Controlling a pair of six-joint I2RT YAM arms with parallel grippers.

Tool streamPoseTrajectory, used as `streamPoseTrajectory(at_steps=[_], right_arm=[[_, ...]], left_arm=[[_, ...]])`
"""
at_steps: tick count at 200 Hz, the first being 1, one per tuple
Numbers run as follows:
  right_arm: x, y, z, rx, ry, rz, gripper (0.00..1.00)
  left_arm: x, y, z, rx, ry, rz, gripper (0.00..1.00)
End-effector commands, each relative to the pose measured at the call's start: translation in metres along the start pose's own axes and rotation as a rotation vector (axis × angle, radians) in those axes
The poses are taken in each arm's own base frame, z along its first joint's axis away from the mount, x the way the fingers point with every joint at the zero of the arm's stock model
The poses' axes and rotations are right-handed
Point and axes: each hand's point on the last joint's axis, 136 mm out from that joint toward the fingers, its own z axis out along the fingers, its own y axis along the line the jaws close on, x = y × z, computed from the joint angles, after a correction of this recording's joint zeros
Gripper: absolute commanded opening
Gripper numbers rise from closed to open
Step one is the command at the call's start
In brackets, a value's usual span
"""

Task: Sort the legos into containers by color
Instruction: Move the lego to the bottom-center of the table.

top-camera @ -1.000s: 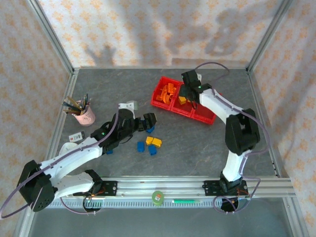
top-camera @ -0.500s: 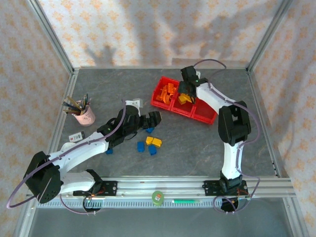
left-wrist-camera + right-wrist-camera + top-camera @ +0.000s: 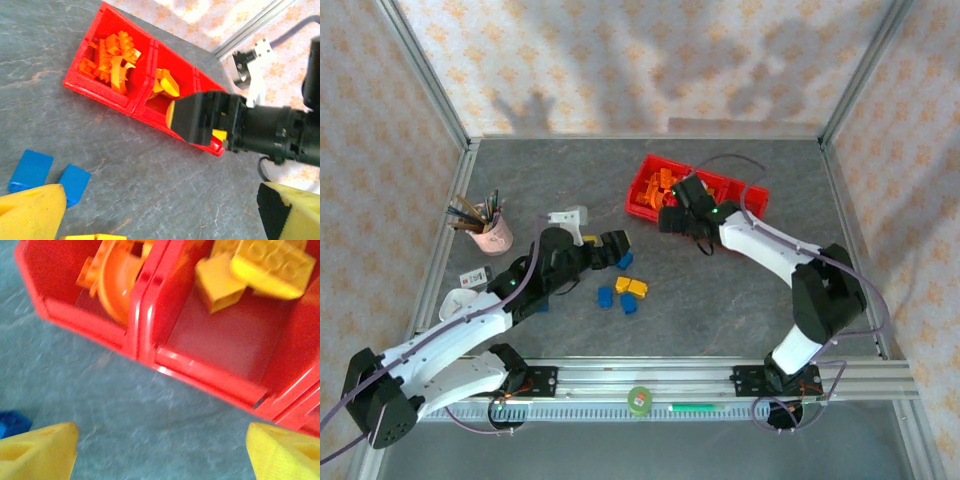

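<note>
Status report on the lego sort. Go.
Left claw open, empty. Right claw open, empty, by the red bins. Blue legos and yellow legos loose on table. Nothing blocking them.

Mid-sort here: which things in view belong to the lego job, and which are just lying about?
Job:
red bins
orange legos in the end bin
yellow legos in the middle bin
loose blue legos
loose yellow legos

Lying about:
pink pencil cup
green roll on the front rail
</note>
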Motion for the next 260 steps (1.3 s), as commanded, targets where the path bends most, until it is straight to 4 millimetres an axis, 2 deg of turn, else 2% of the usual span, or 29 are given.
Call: streamPoseTrajectory(at_steps=[1,38,84,144,175,220,260], right_arm=[[0.016,0.019,-0.013,-0.064,0.0,-0.023,0.86],[0.059,0.049,-0.02,-0.132,0.051,-0.134,0.86],[0.109,0.072,-0.017,-0.179,0.134,-0.229,0.82],[0.14,0.092,-0.004,-0.193,0.196,-0.191,0.83],[0.148,0.103,0.003,-0.193,0.214,-0.196,0.83],[0.155,0.101,0.02,-0.146,0.238,-0.159,0.84],[0.155,0.088,0.027,-0.062,0.232,-0.109,0.84]], left_arm=[[0.004,0.021,-0.012,-0.069,-0.011,-0.025,0.99],[0.01,0.039,-0.029,-0.118,-0.028,-0.048,0.99],[0.014,0.052,-0.04,-0.138,-0.051,-0.078,0.99],[0.016,0.057,-0.042,-0.155,-0.059,-0.09,0.99],[0.012,0.06,-0.045,-0.171,-0.08,-0.084,0.99],[0.011,0.062,-0.047,-0.184,-0.086,-0.077,0.99],[0.012,0.064,-0.047,-0.185,-0.087,-0.077,0.99]])
